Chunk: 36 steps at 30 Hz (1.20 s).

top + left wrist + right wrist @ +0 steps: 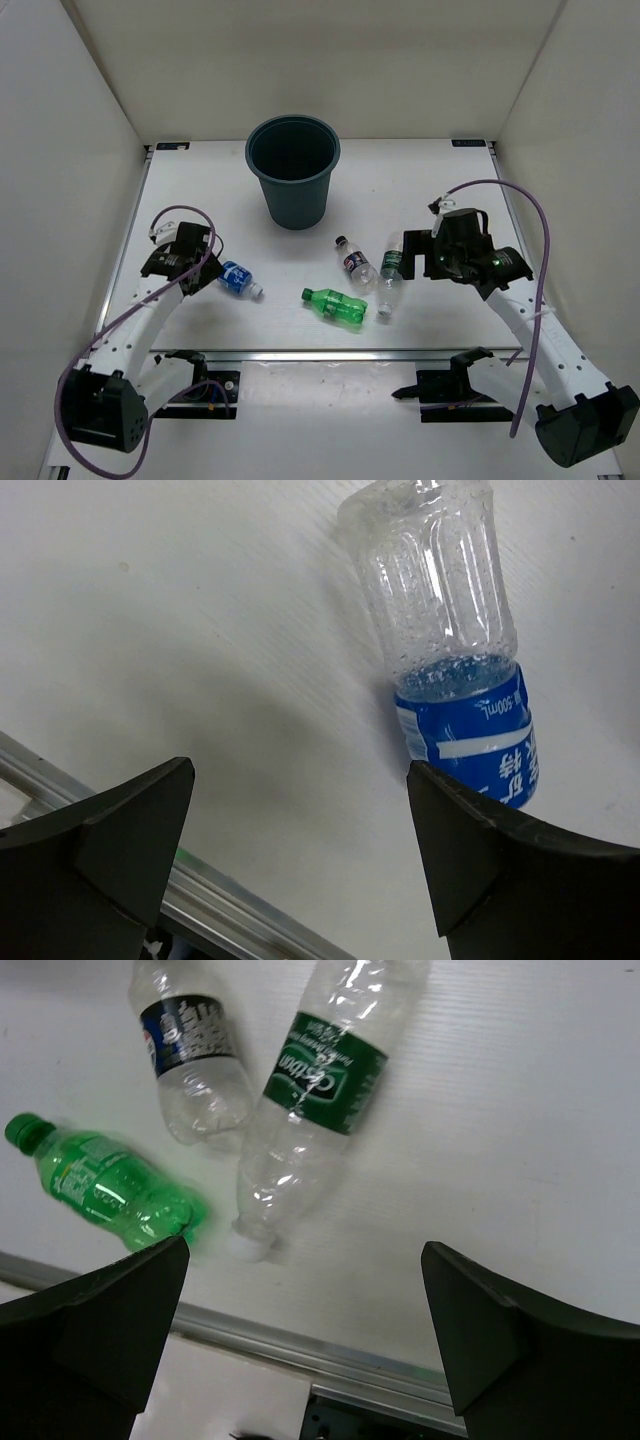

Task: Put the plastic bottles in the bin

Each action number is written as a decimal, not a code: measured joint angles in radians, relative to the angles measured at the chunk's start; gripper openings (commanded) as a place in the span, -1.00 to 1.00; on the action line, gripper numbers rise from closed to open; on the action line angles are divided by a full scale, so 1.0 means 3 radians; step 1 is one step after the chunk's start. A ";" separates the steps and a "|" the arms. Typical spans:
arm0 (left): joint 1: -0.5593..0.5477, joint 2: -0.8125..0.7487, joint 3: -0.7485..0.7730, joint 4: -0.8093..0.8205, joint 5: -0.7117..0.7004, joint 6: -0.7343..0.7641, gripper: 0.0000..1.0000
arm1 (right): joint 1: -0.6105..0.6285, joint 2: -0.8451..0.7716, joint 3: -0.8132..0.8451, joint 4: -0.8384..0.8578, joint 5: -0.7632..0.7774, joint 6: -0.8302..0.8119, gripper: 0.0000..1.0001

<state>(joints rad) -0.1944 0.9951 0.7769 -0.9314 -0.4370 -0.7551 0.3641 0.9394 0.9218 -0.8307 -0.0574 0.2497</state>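
Left gripper (300,780): jaws wide apart, holding nothing; only bare table (200,190) shows between the fingers.
Blue-labelled bottle (450,660): lies on its side just ahead of the left gripper, off to one side of the gap rather than in it; its label end is close to one fingertip, its clear body points away.
Right gripper (304,1250): jaws spread wide, nothing held; it hovers over the table with the gap above bare surface.
Green-label bottle (310,1100): on its side ahead of the right gripper's gap, tilted, white cap end nearest the jaws.
Dark-label bottle (195,1055): on its side just beside the green-label bottle, farther from the jaws; whether they touch, I cannot tell.
Green bottle (110,1188): on its side, base near the green-label bottle's cap, off toward one finger.
Bin (295,195): upright at the far middle of the table, mouth up, well apart from all four bottles.
Edges: a metal rail (330,352) runs along the near edge, close to the bottles; white walls stand near each arm's outer side.
Open room: bare table lies between the bottles and the bin.
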 measured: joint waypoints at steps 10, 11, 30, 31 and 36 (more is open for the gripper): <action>0.0003 0.0333 -0.0067 0.0581 0.0175 -0.0219 0.97 | -0.0295 0.0005 0.0000 0.0195 0.0094 -0.0071 0.98; 0.0011 0.0324 -0.0083 0.0656 0.0195 -0.0245 0.97 | -0.0318 0.0006 0.0000 0.0210 0.0093 -0.0072 0.98; -0.0032 0.1489 0.0033 0.1350 0.0334 -0.0263 0.18 | -0.0561 -0.0033 -0.0209 0.0491 -0.0011 -0.0033 0.98; -0.0072 0.1483 0.0117 0.1334 0.0313 -0.0216 0.15 | -0.0565 -0.0056 -0.0235 0.0505 -0.0013 -0.0033 0.98; -0.0284 0.1225 0.0753 0.1199 0.0158 0.0048 0.19 | -0.0732 -0.0158 -0.0343 0.0605 -0.0076 -0.0032 1.00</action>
<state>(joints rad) -0.2794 1.3624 1.0027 -0.5716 -0.3897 -0.7406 0.1444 0.8921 0.8188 -0.6491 -0.0803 0.2401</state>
